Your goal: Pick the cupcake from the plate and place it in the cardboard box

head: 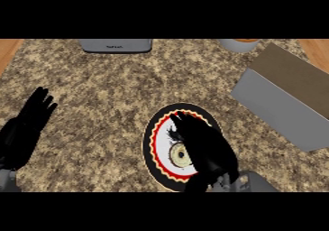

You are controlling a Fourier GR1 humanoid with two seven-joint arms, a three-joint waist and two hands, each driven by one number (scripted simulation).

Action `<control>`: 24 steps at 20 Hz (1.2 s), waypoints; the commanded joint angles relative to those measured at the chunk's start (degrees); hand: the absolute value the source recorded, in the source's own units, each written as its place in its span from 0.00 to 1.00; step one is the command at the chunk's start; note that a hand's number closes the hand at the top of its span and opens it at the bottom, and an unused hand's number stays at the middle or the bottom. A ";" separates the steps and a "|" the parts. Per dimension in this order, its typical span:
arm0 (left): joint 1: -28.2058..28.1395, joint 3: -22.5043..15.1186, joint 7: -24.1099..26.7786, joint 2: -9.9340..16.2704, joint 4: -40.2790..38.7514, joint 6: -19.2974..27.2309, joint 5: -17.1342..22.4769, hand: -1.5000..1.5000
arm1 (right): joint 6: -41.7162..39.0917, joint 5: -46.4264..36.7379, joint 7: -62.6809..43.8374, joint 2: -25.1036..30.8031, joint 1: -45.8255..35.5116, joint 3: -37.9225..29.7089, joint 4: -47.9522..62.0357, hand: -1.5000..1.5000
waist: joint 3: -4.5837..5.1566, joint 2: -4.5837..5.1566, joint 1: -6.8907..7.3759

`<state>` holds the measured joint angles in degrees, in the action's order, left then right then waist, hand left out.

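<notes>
Over the plate [158, 135] our right hand [205, 151] covers the cupcake [180, 155], fingers straight, not clamped. Left hand [27, 124] rests open at left. Risk: knocking it sideways before reaching the box [286, 106].

A round plate with a black rim, red-and-cream zigzag band and white centre [158, 149] sits on a speckled brown-and-beige granite counter [113, 90] near a grey-walled, brown-flapped cardboard box [286, 101].

Appliance [116, 45] lettering — illegible
</notes>
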<state>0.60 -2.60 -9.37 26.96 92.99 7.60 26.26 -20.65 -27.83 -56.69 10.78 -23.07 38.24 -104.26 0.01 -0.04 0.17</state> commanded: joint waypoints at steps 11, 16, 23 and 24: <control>1.56 3.68 -2.94 -2.15 -0.26 -2.37 -2.42 0.50 | -3.65 -9.50 -1.27 -8.69 -1.18 0.90 10.52 0.00 | -0.01 0.03 0.13; 3.71 3.97 -2.78 -3.84 -2.14 -2.72 -4.15 0.50 | -8.29 -9.49 -3.55 -8.14 0.53 -1.93 6.78 0.00 | 0.00 0.00 -0.24; -2.98 4.41 -4.11 -5.19 5.65 -3.78 -4.95 0.50 | -6.96 -14.23 -1.07 -10.66 1.08 -1.76 12.42 0.00 | -0.01 -0.05 0.25; 1.50 6.06 -6.42 -4.12 2.58 -4.17 -4.49 0.50 | -6.94 -14.11 2.43 -9.88 0.86 -4.47 14.24 0.00 | -0.01 0.02 0.00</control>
<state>0.65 2.52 -12.80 22.98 94.28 3.11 22.18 -26.26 -40.42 -53.43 1.86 -21.81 35.64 -93.06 0.01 -0.05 0.21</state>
